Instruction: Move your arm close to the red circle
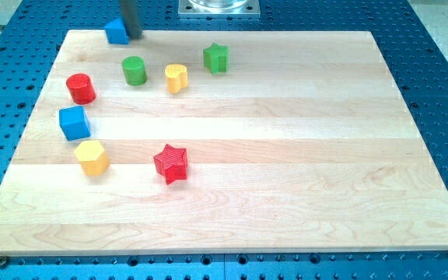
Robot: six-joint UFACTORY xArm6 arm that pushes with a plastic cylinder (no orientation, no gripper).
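The red circle is a short red cylinder near the view's left edge of the wooden board. My tip is at the view's top left, just to the right of a small blue block at the board's top edge and touching or nearly touching it. The tip stands well above and to the right of the red circle, with bare board between them.
A green cylinder, a yellow heart-like block and a green star lie to the right of the red circle. A blue cube, a yellow hexagon and a red star lie lower.
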